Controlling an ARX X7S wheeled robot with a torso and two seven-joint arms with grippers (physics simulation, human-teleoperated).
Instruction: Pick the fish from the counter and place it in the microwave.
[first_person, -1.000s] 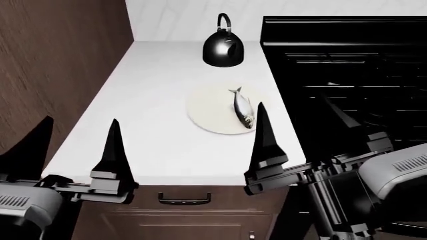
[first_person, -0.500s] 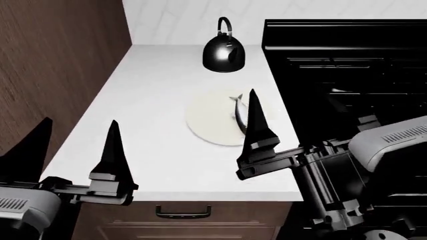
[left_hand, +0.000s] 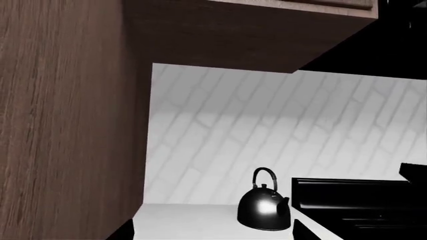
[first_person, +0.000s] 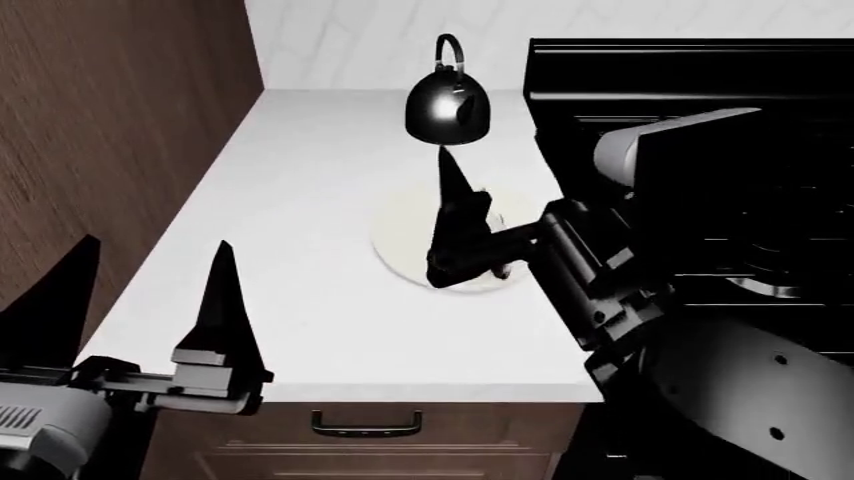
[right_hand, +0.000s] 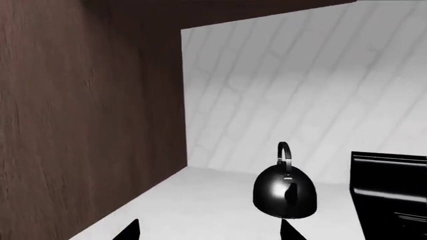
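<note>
Right gripper (first_person: 470, 225) hangs over the cream plate (first_person: 400, 250) mid-counter, fingers spread apart, nothing between them. One dark finger (first_person: 454, 215) covers most of the fish (first_person: 499, 270); only a sliver shows at the plate's 4 o'clock edge, so you can't confirm from the head view how it lies. The right wrist view doesn't help either: it shows kettle (right_hand: 285, 192), wall and stove edge, no fish.

Risks, as I judge them:
- You're descending half blind. Come down off-centre and a fingertip lands on the fish or the plate rim, not astride it.
- Fish is slim and sits on a smooth plate; a closing finger could shove it off toward 4 o'clock, off the plate onto the counter (first_person: 294, 200).
- Pressing down hard could tip or slide the plate itself.
- Kettle stands at 12 o'clock from the plate, near; a swing on lift-out could clip it.
- Stove (first_person: 694, 110) is tight at 3 o'clock against your forearm.

Left gripper (first_person: 147, 310) is parked at 7 o'clock, spread open, holding nothing. Microwave isn't visible anywhere.
</note>
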